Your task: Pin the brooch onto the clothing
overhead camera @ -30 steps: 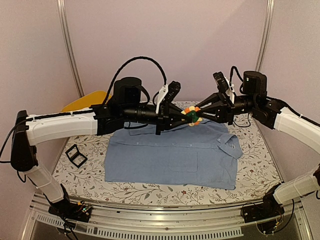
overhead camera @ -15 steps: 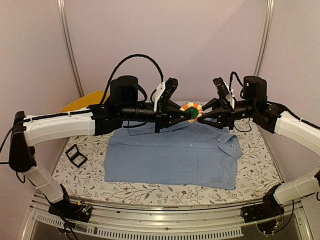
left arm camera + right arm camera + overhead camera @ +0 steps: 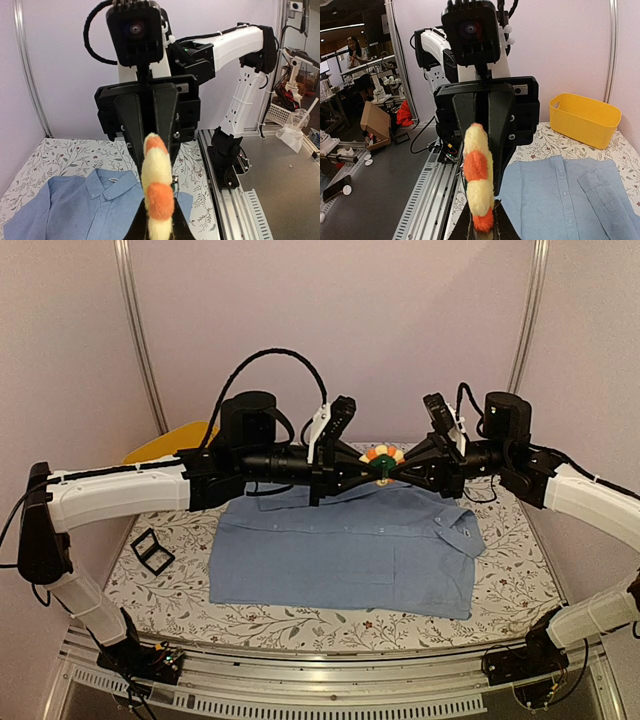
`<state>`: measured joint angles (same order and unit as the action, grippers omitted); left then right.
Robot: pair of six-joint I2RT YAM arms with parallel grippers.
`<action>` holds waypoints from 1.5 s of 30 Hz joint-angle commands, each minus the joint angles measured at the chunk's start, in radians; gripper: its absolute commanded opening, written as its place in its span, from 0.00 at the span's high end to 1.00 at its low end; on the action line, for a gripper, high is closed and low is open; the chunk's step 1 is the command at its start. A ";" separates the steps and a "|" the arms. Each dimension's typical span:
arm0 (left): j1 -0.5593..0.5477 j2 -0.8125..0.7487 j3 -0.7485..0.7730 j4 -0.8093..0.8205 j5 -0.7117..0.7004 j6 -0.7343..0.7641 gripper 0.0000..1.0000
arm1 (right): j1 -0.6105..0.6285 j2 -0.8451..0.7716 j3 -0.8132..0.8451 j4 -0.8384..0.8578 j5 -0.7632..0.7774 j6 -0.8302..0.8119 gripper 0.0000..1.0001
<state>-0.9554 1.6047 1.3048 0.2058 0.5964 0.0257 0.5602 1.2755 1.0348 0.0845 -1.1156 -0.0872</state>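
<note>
1. Two hands meet tip to tip in mid-air: the left hand (image 3: 369, 469) and the right hand (image 3: 397, 468) are both clenched on the small round fuzzy orange-and-yellow brooch (image 3: 382, 458) pinched between them.
2. That brooch hangs over the far side of the light blue denim-like short-sleeved shirt (image 3: 340, 550), well apart from the cloth and touching none of it.
3. The shirt lies spread flat and front-up on the floral-patterned surface (image 3: 520, 585), collar to the right, chest pocket showing, nothing fastened to it.
4. Progress, as I judge it: the brooch is lifted and held from both sides, roughly the middle of the job. Whether the pin is open I cannot tell, because the plush hides it.
5. Left to do: bring it down, push the pin through the fabric and close the clasp.
6. Textures now: seen edge-on from the wrists, the brooch is a thick, soft disc banded orange and pale yellow.
7. The shirt is thin, matte and woven and would likely pucker, while the fingers are hard black tapering wedges.
8. At the edges sit a yellow plastic basin (image 3: 585, 120) and a small black square box (image 3: 152, 550).
</note>
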 commanded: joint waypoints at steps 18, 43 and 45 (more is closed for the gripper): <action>-0.008 -0.149 -0.031 -0.189 -0.107 0.146 0.36 | -0.075 0.155 0.396 -0.867 -0.135 -0.397 1.00; 0.004 -0.052 0.187 -0.570 -0.123 0.315 0.68 | 0.138 0.177 0.468 -0.965 0.270 -0.481 1.00; 0.009 -0.057 0.187 -0.574 -0.111 0.313 0.67 | 0.137 0.172 0.466 -0.961 0.275 -0.483 1.00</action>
<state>-0.9550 1.5471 1.4628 -0.3199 0.4614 0.3252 0.6907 1.4696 1.4990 -0.8898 -0.8494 -0.5484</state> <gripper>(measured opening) 0.325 0.031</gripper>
